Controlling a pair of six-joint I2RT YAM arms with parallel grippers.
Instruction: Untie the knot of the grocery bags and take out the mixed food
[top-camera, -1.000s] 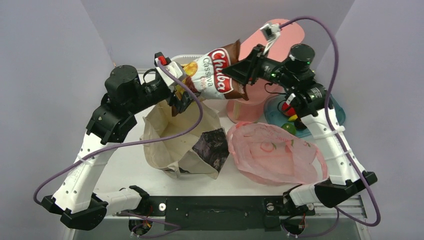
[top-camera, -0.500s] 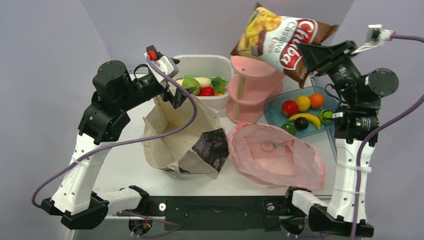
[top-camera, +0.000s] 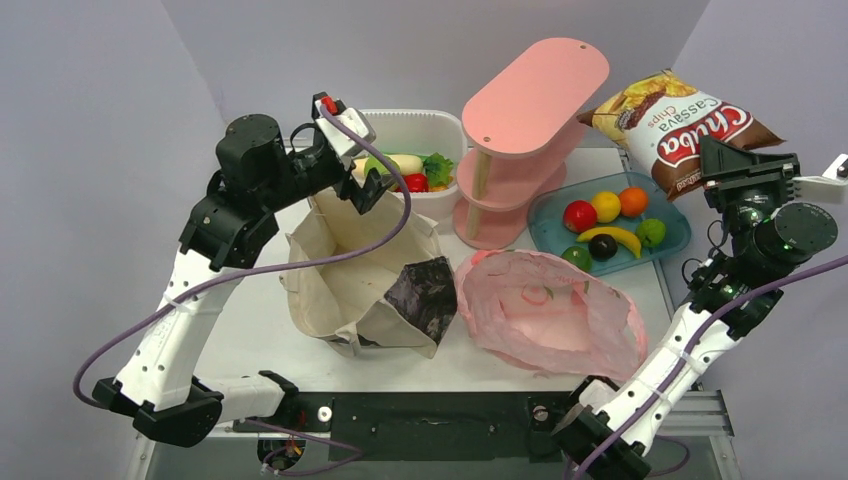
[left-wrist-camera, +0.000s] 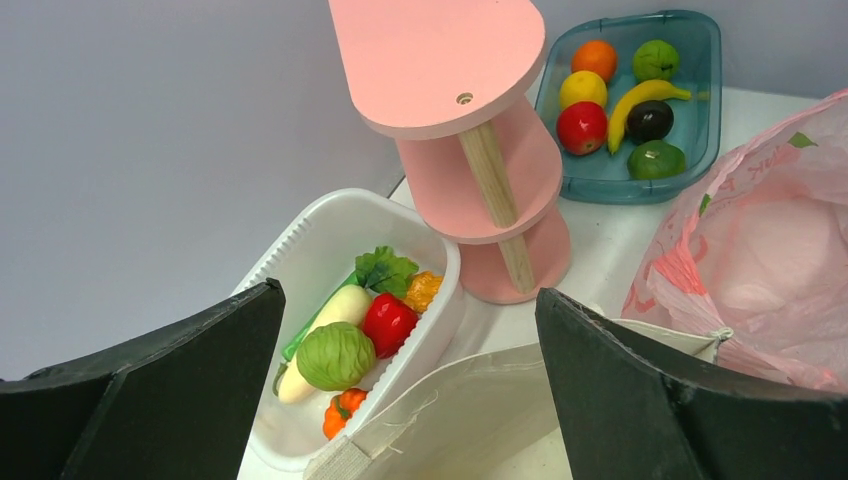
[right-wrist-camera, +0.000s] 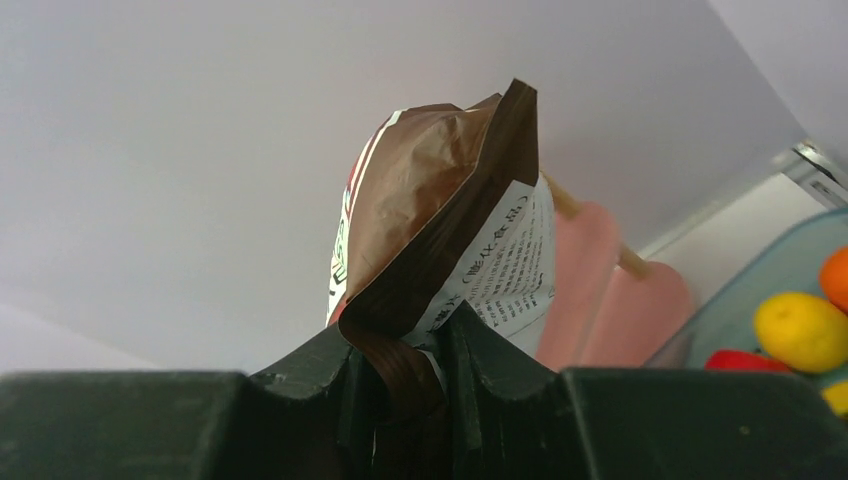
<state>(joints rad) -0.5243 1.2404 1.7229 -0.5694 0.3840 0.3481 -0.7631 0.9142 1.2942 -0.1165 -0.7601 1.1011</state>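
Right claw pinching crisp packet (held aloft) | left claw wide, near white tub: radish, leafy green, round green vegetable | blue tray: fruit

The dark brown crisp packet stood between my right fingers, reaching past their tips; the blue plastic fruit tray lay low to their left. Below my left fingers lay the beige canvas tote. Ahead sat the white plastic tub, the pink tiered stand right of it, and the thin pink plastic bag right of the tote.
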